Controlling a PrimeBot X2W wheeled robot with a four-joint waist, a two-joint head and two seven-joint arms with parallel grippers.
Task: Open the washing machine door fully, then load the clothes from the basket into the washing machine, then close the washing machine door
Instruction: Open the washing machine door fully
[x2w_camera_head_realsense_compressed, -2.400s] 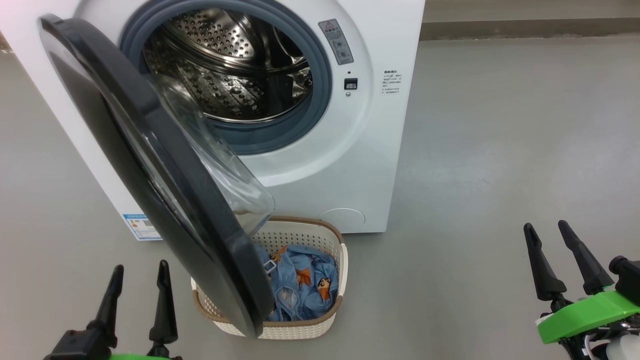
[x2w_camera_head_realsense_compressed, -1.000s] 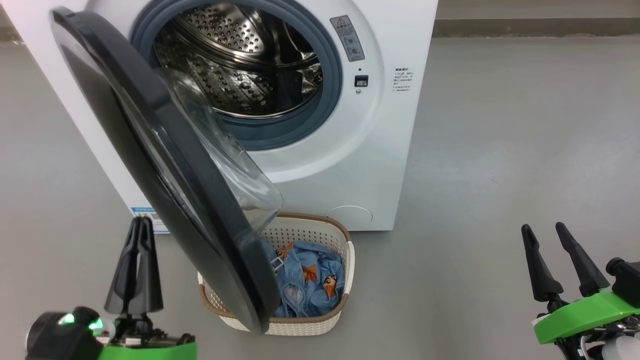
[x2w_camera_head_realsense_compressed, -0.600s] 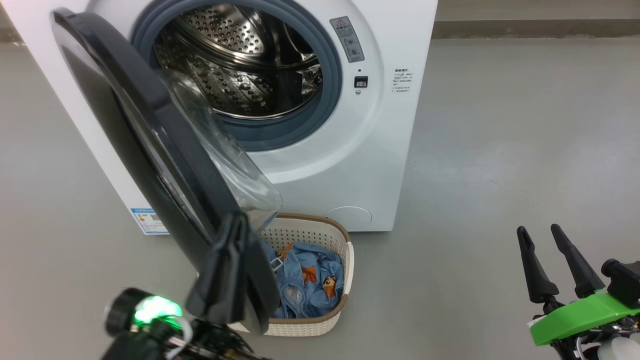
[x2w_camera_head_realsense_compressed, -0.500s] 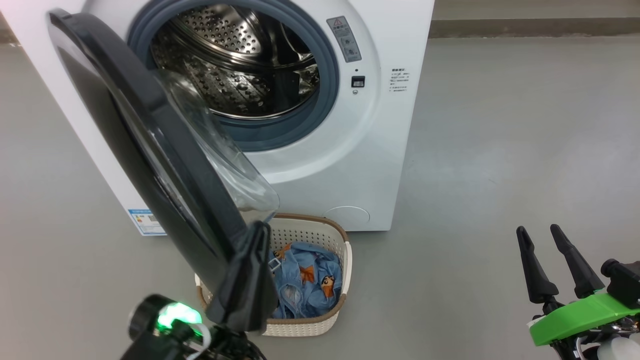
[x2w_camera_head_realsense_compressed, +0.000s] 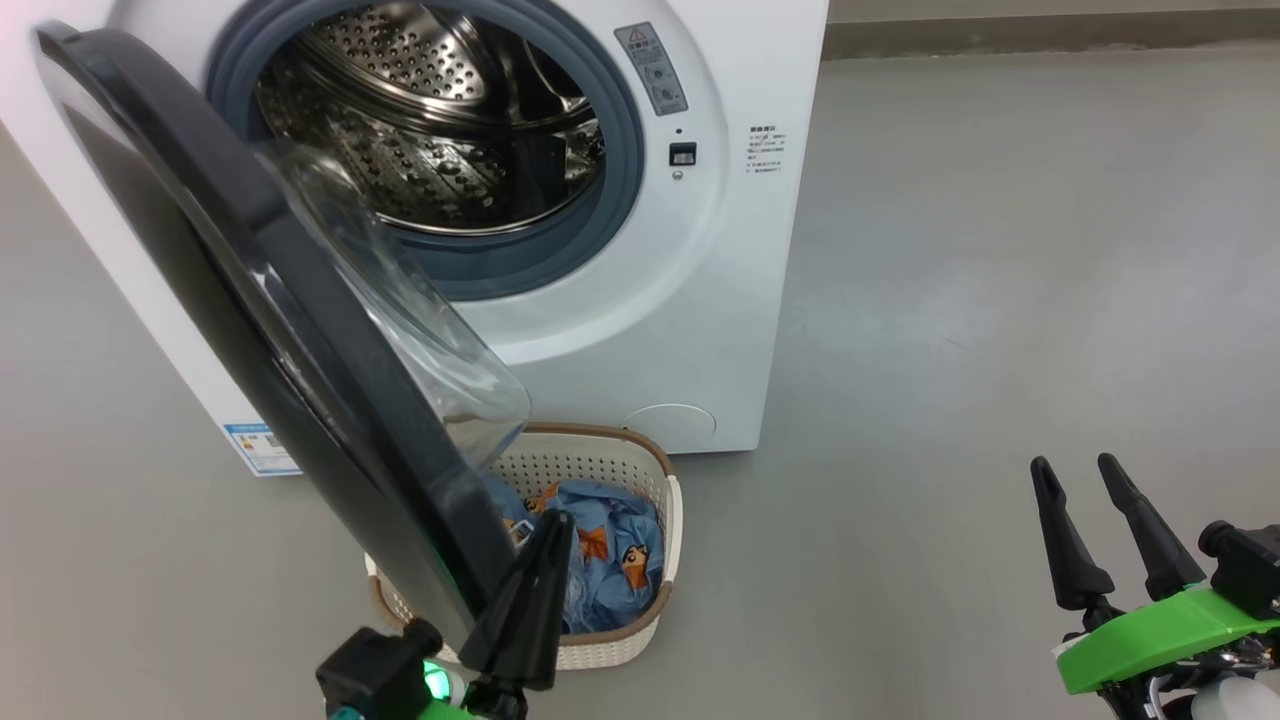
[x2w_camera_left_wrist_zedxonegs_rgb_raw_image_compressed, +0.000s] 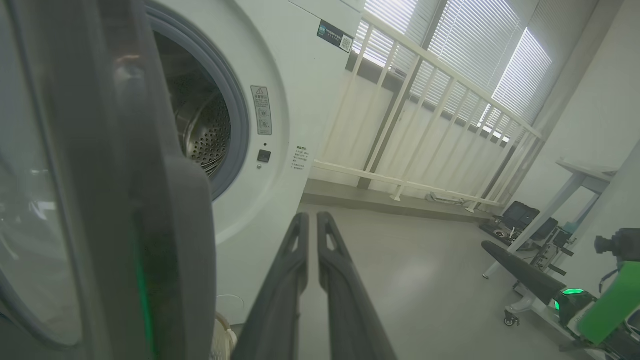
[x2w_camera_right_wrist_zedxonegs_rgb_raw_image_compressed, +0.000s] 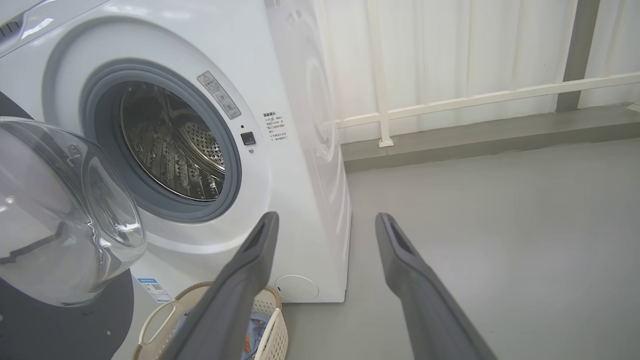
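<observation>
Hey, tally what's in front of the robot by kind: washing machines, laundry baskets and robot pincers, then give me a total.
washing machine: 1
basket: 1
pincers: 2, the left pincer shut and the right pincer open
total: 4

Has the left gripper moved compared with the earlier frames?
Yes. The left gripper, shut, crossed rightward from left of the washing machine door to its free edge, by the basket.
</observation>
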